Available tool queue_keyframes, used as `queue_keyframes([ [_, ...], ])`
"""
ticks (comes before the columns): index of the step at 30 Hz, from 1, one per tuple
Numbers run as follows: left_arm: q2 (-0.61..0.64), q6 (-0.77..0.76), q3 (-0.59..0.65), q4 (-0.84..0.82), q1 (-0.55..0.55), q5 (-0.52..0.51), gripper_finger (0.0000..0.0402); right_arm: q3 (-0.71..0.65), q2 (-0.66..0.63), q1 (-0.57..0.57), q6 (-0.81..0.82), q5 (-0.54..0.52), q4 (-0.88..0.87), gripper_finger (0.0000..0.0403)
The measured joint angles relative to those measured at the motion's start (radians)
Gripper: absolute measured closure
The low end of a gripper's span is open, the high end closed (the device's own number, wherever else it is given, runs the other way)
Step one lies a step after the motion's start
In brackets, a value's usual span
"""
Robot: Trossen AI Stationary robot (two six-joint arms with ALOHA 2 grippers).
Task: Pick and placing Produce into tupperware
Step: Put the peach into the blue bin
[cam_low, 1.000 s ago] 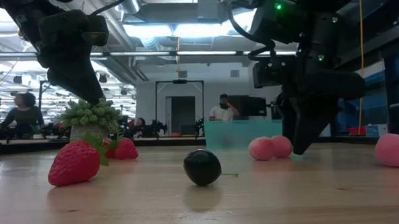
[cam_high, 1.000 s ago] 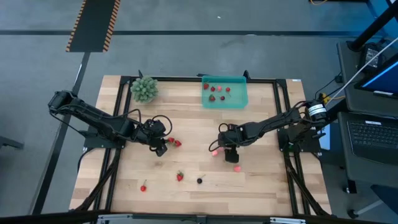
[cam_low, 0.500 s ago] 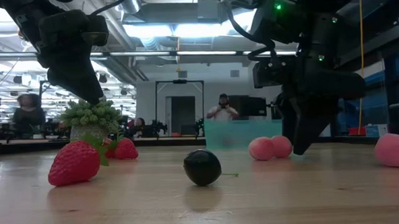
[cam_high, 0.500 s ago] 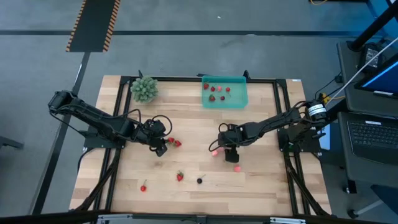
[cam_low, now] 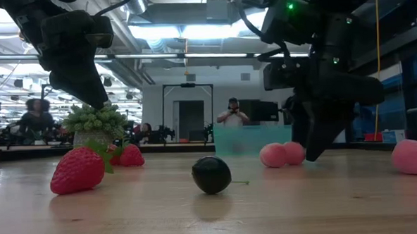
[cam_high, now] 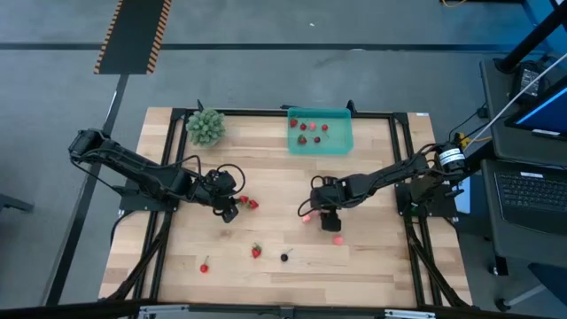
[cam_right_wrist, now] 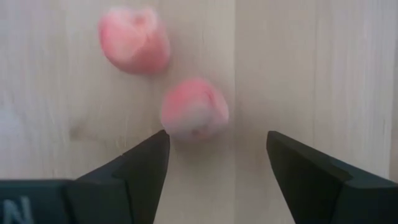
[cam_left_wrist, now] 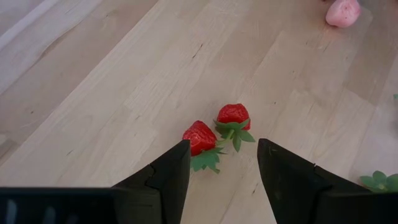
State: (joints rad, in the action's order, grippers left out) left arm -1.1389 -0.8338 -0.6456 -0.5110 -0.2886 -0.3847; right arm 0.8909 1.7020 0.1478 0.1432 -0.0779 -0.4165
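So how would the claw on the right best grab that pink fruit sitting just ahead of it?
Probably straight down from above, pinching the nearer pink fruit across its rounded middle. It is small, roundish and lies loose on the wood, and the open right gripper is wider than it. A second pink piece lies close by, so keep the fingers clear of that side.

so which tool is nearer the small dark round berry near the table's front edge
Right, narrowly. The right tool hangs open beyond and right of the small dark round berry, over two pink pieces; the left tool hangs open beyond and left.
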Motion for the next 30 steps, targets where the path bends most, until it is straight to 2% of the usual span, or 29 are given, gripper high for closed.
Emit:
queue_keyframes([
  [9,0.000,0.006,0.000,0.000,0.000,0.000,0.0223,0.000,0.003,0.000,-0.065,0.053,0.071,0.0132],
  [23,0.000,0.007,0.000,0.006,0.000,0.000,0.0223,0.002,0.050,0.000,-0.077,0.054,0.119,0.0133],
  [26,0.000,0.007,0.000,0.006,0.000,0.000,0.0223,0.002,0.050,0.000,-0.077,0.054,0.123,0.0147],
  [30,0.000,0.007,0.000,0.006,0.000,0.000,0.0223,0.002,0.051,0.000,-0.074,0.054,0.132,0.0186],
])
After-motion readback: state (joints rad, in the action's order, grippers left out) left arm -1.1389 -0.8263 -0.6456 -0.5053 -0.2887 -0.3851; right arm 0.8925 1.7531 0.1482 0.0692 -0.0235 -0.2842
